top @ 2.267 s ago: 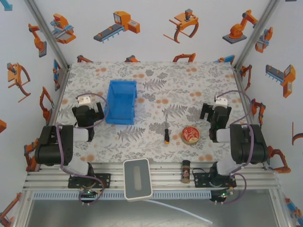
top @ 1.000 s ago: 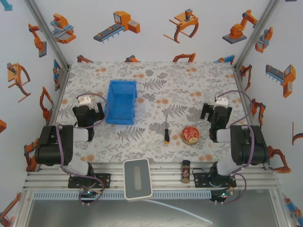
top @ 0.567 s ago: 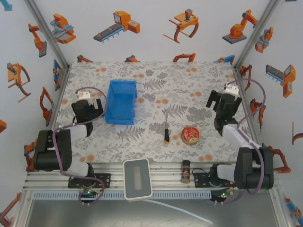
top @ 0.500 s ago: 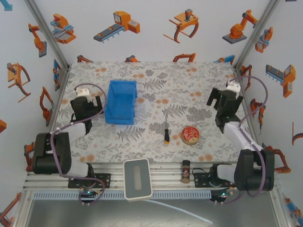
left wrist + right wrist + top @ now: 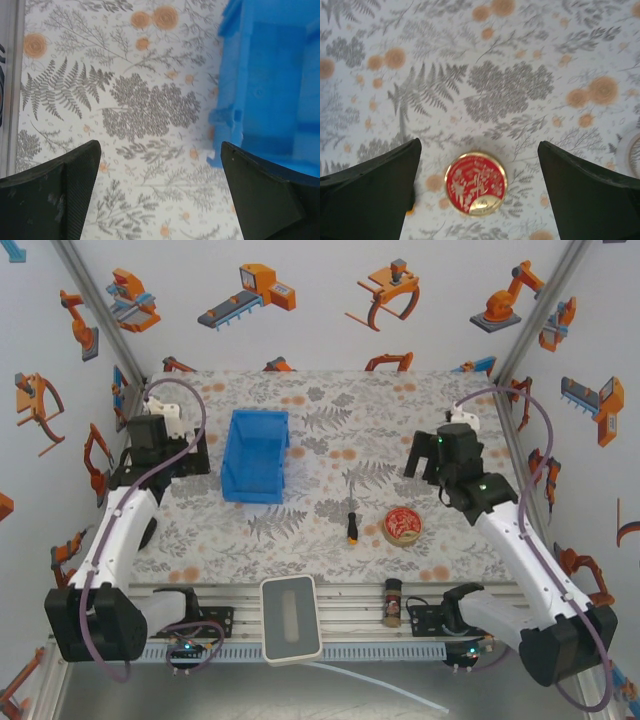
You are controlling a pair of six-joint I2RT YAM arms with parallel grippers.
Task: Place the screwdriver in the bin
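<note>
While planning the reach, note the screwdriver (image 5: pixel 351 523) flat on the surface (image 5: pixel 330 410), just left of the round red tin (image 5: pixel 403 525), well apart from the bin (image 5: pixel 255 455). Take its long axis as running near to far, handle at the near end. Judge the right end effector (image 5: pixel 479 144) nearer, fingers wide apart and empty; reach leftward and nearward. See the left end effector (image 5: pixel 159 145), likewise spread and empty, beside the bin.
</note>
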